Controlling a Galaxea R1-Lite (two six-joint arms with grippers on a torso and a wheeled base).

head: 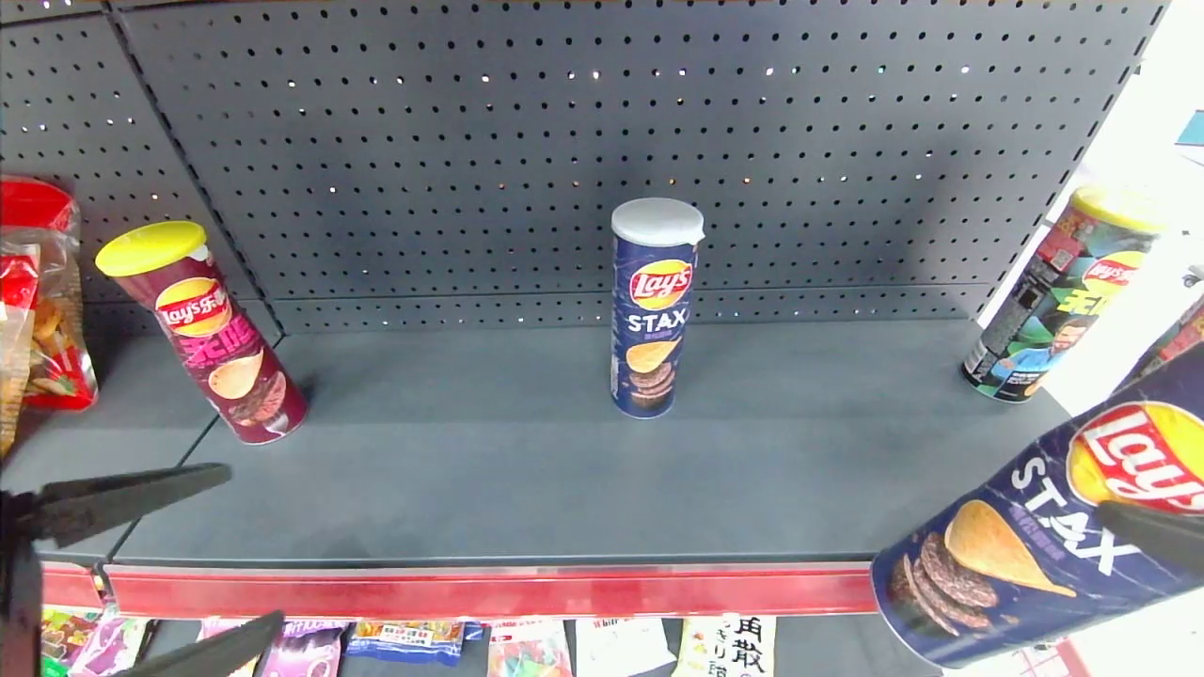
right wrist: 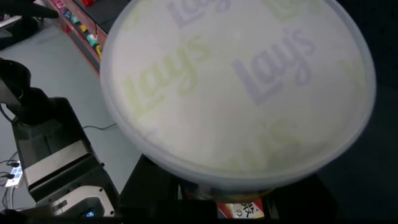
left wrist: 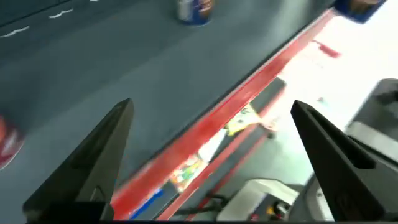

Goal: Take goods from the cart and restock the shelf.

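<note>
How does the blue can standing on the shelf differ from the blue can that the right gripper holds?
The shelf can stands upright on the grey shelf; the held can is tilted, in the air by the shelf's front right corner. The shelf can stands free; the held can is clamped in the right gripper. Both have the same dark blue wrap and a whitish lid.

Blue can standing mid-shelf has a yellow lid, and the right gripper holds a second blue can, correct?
Not quite: the head view shows the mid-shelf blue can has a white lid, not yellow. The right gripper does hold a second blue can.
</note>
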